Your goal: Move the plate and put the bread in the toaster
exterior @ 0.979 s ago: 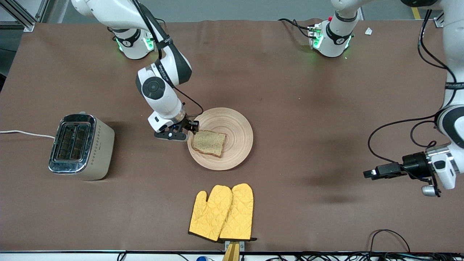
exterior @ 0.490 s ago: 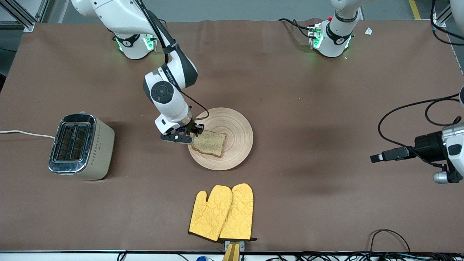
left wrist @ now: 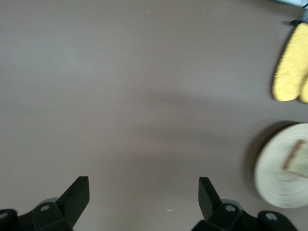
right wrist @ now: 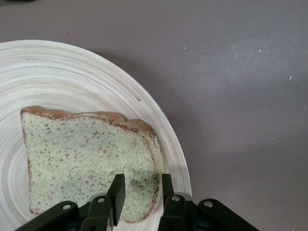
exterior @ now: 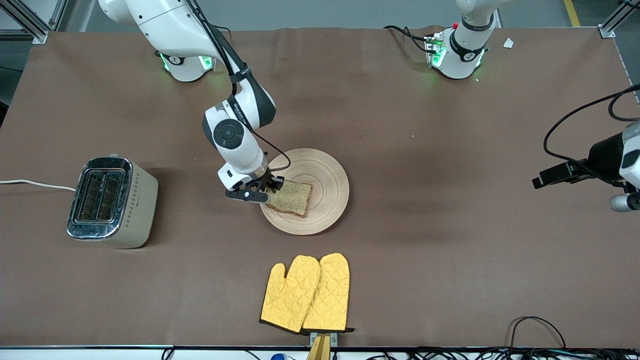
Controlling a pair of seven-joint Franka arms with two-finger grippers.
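Note:
The pale wooden plate (exterior: pixel 322 167) lies mid-table with the speckled brown bread (exterior: pixel 294 197) flat on it. My right gripper (exterior: pixel 272 190) is low at the plate's rim on the toaster side. In the right wrist view its fingers (right wrist: pixel 117 190) are slightly apart and straddle a corner of the bread (right wrist: pixel 82 154) on the plate (right wrist: pixel 72 82). The cream and chrome toaster (exterior: pixel 111 201) stands toward the right arm's end, slots up. My left gripper (exterior: pixel 541 180) is wide open and empty (left wrist: pixel 143 192) over bare table at the left arm's end.
A pair of yellow oven mitts (exterior: pixel 307 292) lies nearer the front camera than the plate. The toaster's white cord (exterior: pixel 35 184) runs off the table's end. The left wrist view also shows the plate (left wrist: pixel 274 178) and the mitts (left wrist: pixel 288 72).
My right gripper has slid from beside the plate's rim onto the bread's corner. My left gripper has drawn back toward its end of the table and up in the front view.

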